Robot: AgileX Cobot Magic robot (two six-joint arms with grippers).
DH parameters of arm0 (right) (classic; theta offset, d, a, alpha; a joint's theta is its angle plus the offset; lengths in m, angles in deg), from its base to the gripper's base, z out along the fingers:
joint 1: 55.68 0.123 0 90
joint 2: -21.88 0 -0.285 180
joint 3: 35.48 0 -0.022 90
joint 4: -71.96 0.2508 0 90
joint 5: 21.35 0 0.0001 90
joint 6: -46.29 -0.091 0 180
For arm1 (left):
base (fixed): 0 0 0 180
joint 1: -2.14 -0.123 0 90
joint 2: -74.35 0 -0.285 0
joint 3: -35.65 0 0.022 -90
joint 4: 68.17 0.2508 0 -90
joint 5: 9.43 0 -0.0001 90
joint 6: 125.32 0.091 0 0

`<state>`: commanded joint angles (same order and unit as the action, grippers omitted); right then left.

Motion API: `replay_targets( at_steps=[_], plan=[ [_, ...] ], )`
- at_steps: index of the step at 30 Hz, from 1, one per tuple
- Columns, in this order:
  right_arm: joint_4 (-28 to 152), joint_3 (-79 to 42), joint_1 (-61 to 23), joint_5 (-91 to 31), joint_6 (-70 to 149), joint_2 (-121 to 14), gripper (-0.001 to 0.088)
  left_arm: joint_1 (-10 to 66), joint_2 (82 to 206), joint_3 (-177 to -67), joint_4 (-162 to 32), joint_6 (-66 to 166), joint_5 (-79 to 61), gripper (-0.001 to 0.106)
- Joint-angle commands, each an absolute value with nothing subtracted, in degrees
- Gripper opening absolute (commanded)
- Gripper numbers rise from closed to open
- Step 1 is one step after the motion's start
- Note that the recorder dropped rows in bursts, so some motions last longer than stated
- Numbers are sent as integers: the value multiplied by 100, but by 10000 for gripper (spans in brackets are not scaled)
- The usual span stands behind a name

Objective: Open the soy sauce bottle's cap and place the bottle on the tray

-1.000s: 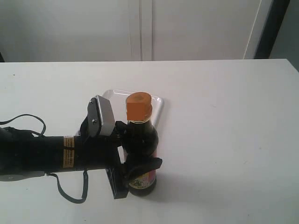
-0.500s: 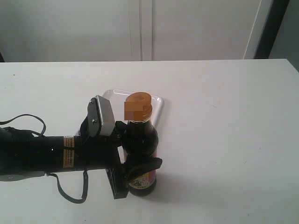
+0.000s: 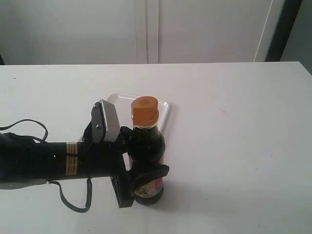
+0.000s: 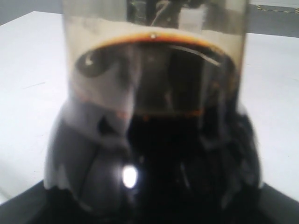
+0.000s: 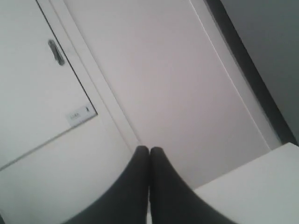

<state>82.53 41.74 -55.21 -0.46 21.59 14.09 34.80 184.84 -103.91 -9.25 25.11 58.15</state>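
Note:
The soy sauce bottle stands upright on the white table, just in front of the white tray. Its copper-orange cap is down on the neck. My left gripper reaches in from the left and is shut on the bottle's dark body, one finger wrapping across the coloured label. In the left wrist view the bottle fills the picture, with the liquid line near the top. My right gripper is shut on nothing, pointing at a cabinet, and does not show in the exterior view.
The left arm lies low across the table's left front with a loose black cable. White cabinet doors stand behind the table. A table corner shows in the right wrist view.

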Motion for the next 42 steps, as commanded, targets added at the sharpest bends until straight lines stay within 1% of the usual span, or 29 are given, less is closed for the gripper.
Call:
replay_targets(
  at_steps=[2,3,7,9,14,23,34,40,42],
  plan=[
    [8242,4174,-5521,286,2212,1409,0,3480,18484,-10391,-925,2511,5815,0],
    [8197,4174,-5521,234,2258,1409,0,3480,18484,-10391,-925,2511,5815,0],
    [7632,3704,-5521,-627,2761,1266,0,3480,18484,-10391,-924,2498,5815,0],
    [7620,3467,-5521,-1068,3154,1052,0,3480,18484,-10391,-924,2498,5815,0],
    [7620,2885,-5521,-1730,3723,255,0,3480,18484,-10391,-924,2498,5815,0],
    [7620,1972,-5511,-2135,4462,-1340,0,3480,18484,-10391,-924,2498,5801,0],
    [7611,1917,-5458,-925,4527,-2604,0,3480,18484,-10391,-924,2498,5813,0],
    [7611,2498,-4904,383,4629,-3262,0,3480,18484,-10391,-937,2498,5813,0],
    [7578,2508,-4653,434,4890,-3465,0,3480,18484,-10391,-937,2498,5813,0]
  ],
)
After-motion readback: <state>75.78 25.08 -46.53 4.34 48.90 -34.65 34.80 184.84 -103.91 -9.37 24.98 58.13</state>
